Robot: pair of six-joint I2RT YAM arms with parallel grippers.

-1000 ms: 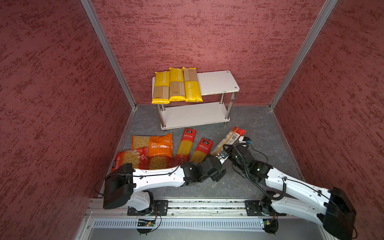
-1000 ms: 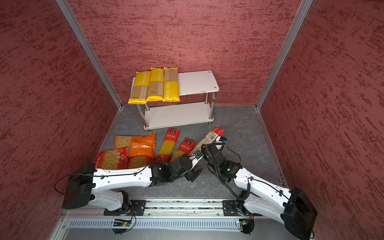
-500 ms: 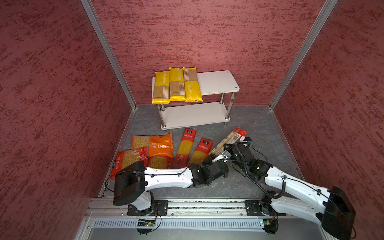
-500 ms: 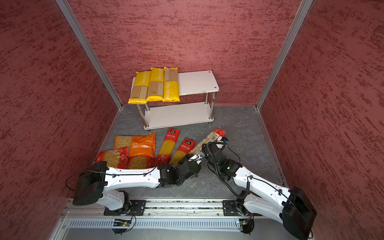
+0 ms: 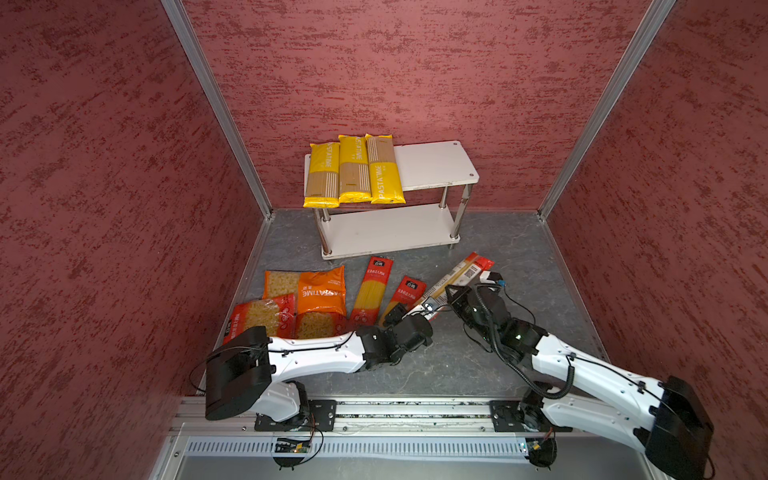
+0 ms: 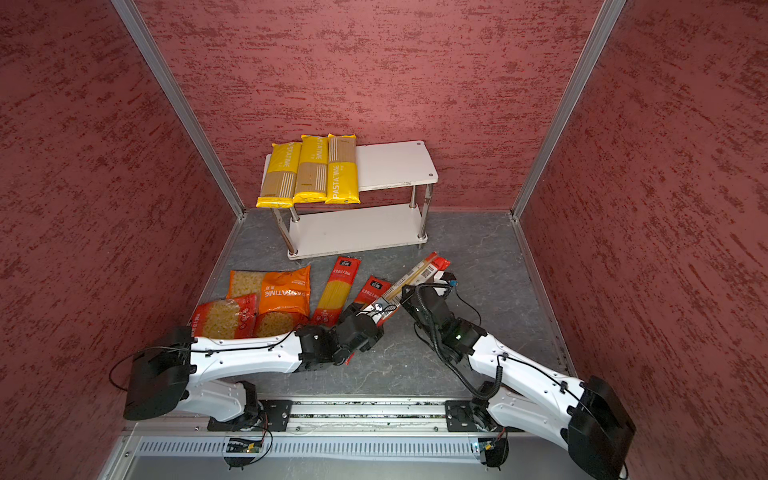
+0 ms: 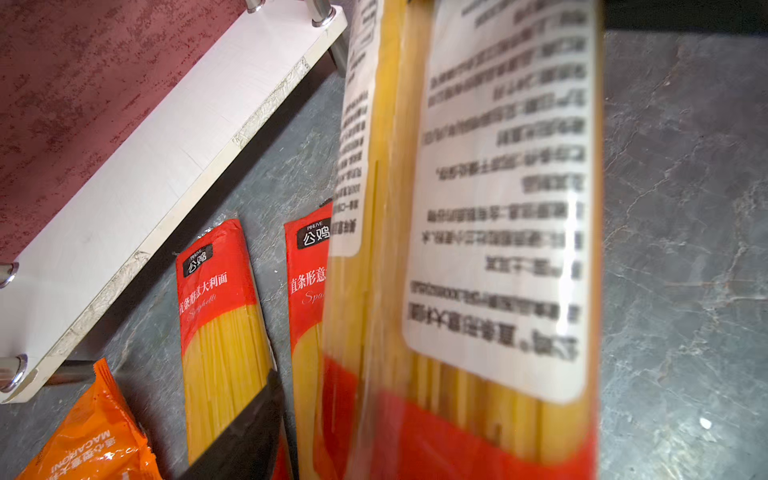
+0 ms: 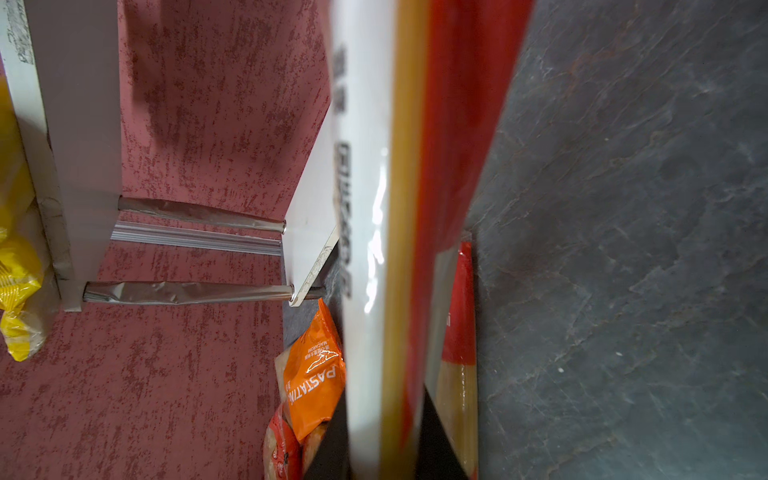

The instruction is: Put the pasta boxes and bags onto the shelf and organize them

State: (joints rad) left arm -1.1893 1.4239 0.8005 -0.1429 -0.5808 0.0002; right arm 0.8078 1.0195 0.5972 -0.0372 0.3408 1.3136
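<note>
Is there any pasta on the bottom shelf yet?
No, the three yellow packs all lie on the top board, and the lower board has nothing on it.

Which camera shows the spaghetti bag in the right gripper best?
A top view: the spaghetti bag shows end to end, slanted, held by the right gripper. The left wrist view gives only its blurred label close up; the right wrist view only a narrow edge-on strip.

The shelf (image 5: 432, 166) is matt white board on polished metal posts (image 5: 462, 210). The spaghetti bag (image 7: 395, 166) is glossy plastic film. The worktop (image 5: 519, 257) is matt grey. The walls (image 5: 415, 62) are rough-textured.
</note>
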